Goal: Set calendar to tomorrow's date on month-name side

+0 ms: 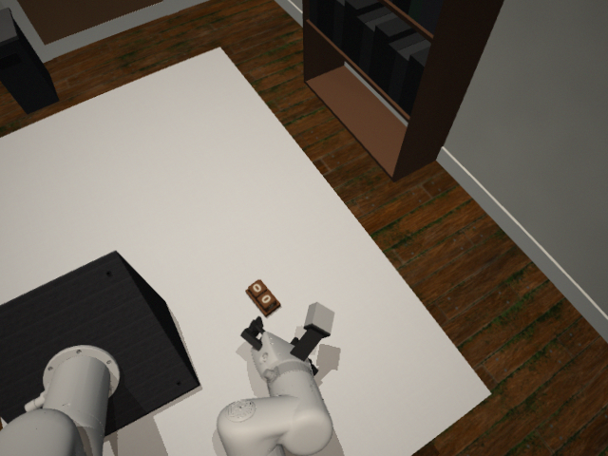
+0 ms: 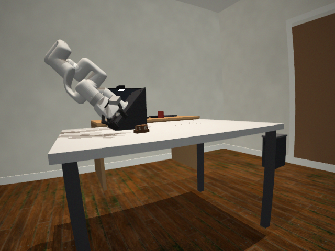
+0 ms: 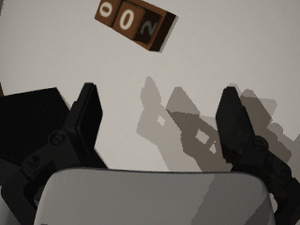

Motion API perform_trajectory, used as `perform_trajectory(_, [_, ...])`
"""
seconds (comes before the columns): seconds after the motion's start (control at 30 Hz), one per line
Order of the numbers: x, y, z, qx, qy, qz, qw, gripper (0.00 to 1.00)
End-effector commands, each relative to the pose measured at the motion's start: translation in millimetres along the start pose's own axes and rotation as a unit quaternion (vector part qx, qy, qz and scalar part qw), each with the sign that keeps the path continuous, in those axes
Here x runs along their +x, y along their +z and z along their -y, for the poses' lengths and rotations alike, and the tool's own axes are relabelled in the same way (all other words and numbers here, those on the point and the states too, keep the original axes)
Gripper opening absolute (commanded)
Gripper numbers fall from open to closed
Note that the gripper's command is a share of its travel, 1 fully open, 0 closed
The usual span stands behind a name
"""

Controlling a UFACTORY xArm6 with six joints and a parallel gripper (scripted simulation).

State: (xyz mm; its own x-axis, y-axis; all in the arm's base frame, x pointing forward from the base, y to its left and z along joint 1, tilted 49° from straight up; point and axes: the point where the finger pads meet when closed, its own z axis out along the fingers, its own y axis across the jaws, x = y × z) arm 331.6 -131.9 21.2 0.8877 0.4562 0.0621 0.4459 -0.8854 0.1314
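The tool is hanging fully open, gripping nothing. The calendar is sitting on the desk just ahead of the fingertips, its long axis running obliquely to the finger line.

On the calendar, a white 0 is shown on the top face of each of the two cubes, as seen from above and from the wrist. On the end face of one cube a 2 can be read. On the side facing the exterior view, what appears to be 16 is displayed.
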Motion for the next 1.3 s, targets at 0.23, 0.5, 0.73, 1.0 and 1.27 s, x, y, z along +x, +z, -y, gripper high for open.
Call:
perform_trajectory(0.23, [1,0,0,-0.001,-0.001,-0.001,1.000,1.00])
perform_trajectory(0.5, [1,0,0,-0.001,-0.001,-0.001,1.000,1.00])
perform_trajectory(0.73, [1,0,0,-0.001,-0.001,-0.001,1.000,1.00])
perform_trajectory(1.0, [3,-3,2,-0.003,-0.018,0.011,1.000,1.00])
perform_trajectory(1.27, [7,-11,9,-0.022,-0.085,0.061,0.994,1.00])
